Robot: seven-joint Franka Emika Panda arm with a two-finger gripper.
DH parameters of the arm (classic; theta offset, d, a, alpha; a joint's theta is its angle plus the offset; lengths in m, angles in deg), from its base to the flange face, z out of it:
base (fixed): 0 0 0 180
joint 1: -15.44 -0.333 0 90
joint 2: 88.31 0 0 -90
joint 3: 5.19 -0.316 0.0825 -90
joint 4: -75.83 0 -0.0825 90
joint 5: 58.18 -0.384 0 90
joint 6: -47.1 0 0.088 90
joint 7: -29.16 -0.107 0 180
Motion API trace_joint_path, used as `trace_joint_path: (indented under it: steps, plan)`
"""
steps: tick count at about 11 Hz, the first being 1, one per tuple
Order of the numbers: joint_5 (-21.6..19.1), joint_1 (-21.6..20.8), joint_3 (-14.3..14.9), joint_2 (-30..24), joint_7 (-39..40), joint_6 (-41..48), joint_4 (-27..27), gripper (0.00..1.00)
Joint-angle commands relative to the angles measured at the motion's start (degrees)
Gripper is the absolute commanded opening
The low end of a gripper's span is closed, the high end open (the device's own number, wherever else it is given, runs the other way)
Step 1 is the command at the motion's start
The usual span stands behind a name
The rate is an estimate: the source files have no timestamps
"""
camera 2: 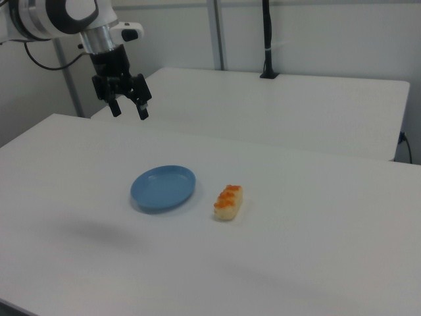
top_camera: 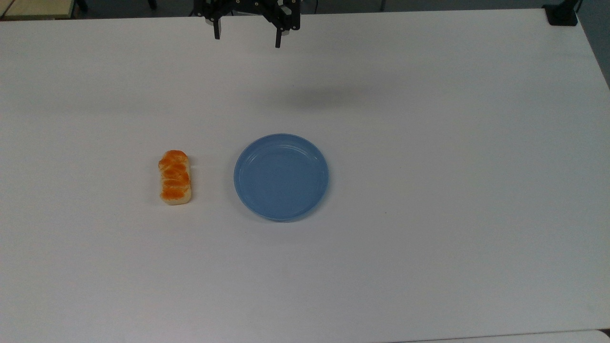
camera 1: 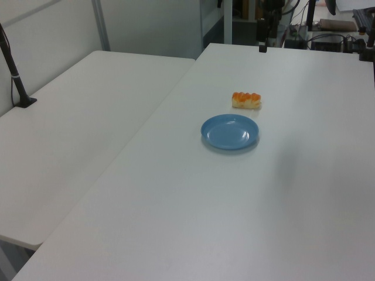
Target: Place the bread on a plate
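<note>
Bread (top_camera: pixel 175 177) lies flat on white desk (top_camera: pixel 429 143), glossy orange top up, near plate's rim on top view's left, not touching. In right view bread (camera 2: pixel 227 202) sits on right view's right of plate (camera 2: pixel 163 187). Plate (top_camera: pixel 281 177) blue, round, bare inside. Hand (top_camera: pixel 247 40) high above desk near far edge in top view, well apart from both, fingers spread, nothing between them. Hand's shadow falls on desk beyond plate.

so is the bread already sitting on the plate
No, in the top view the bread lies on the bare table, apart from the empty blue plate and to the top view's left of it.
</note>
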Motion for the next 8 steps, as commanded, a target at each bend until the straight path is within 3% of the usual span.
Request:
trace_joint_path:
  steps: [1, 8]
  plan:
    - [-2.3, 0.4, 0.5, -1.5, 2.0, -0.3, -2.1, 1.00]
    - [-2.3, 0.5, 0.5, -0.9, 4.0, -0.5, -1.8, 1.00]
